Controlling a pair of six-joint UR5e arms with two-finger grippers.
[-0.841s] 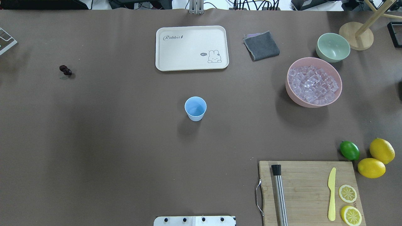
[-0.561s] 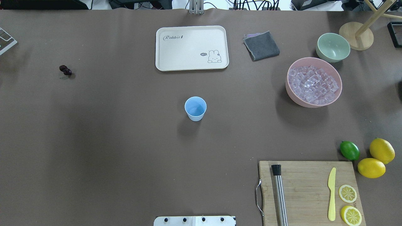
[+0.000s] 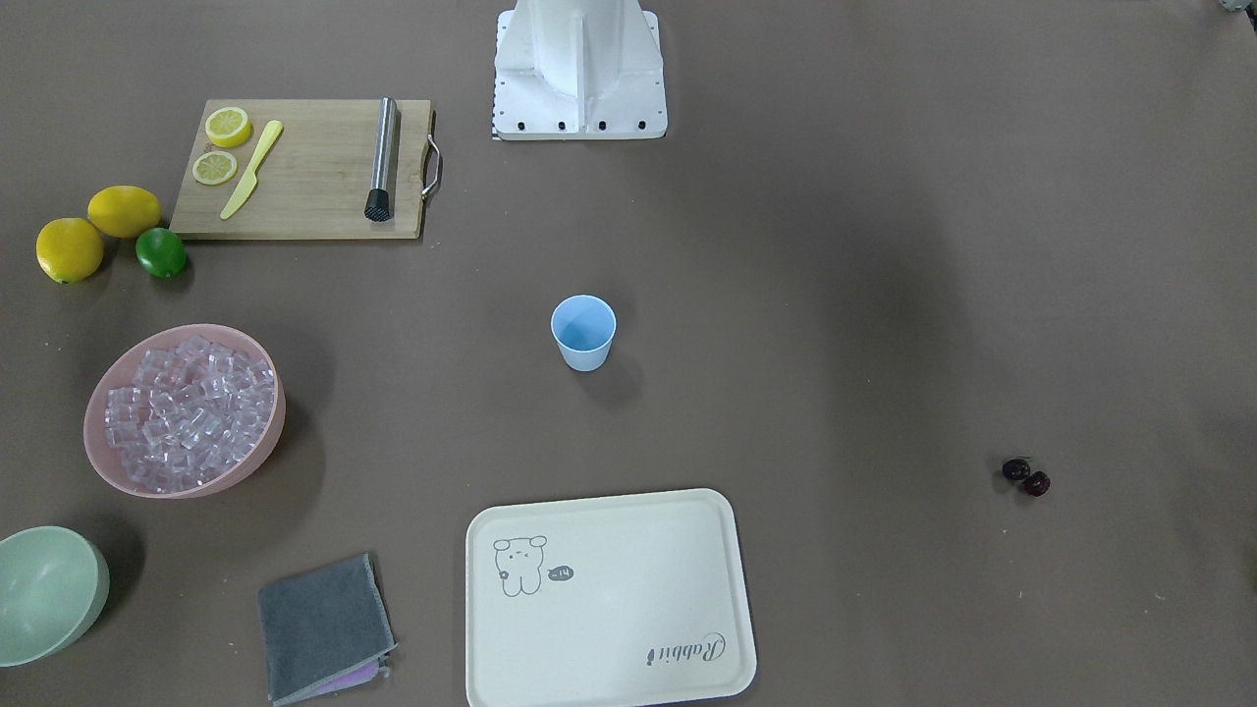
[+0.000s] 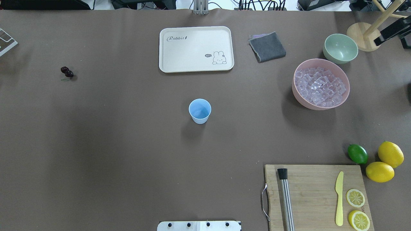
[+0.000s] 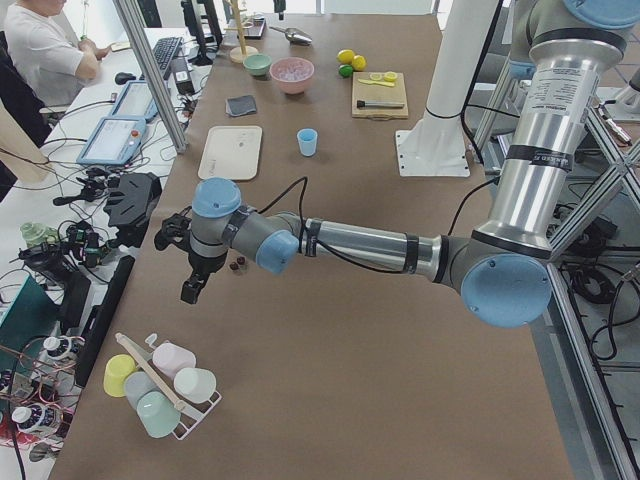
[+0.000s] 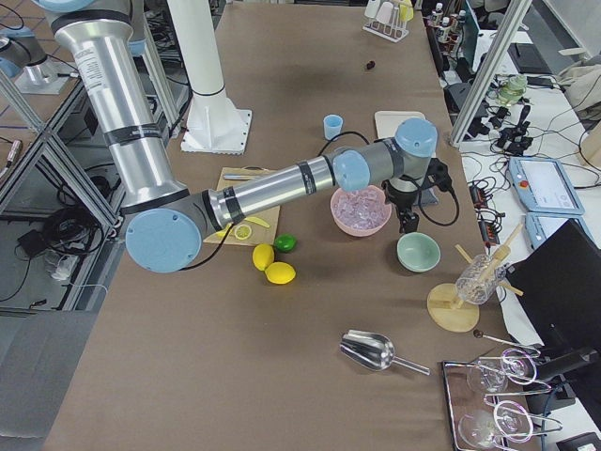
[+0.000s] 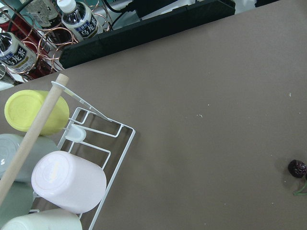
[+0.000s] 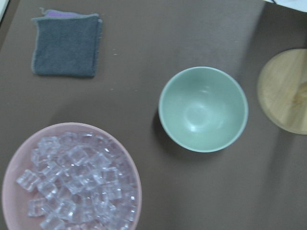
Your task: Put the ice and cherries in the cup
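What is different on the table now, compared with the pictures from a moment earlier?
A dark part of the right arm has come into the overhead view at the far right, by the wooden stand. Nothing was taken hold of or let go. The cup, the cherries and the ice in the pink bowl lie as before.

The overhead view looks forward and down from behind the robot. The front-facing one looks steeply down from across the counter (image 3: 835,295), so the 2 share the cup (image 4: 199,110), turned end for end. The 2 side views look along the counter from its ends. The left wrist camera sits close above a rack (image 7: 34,134), the right close above a green bowl (image 8: 203,109).
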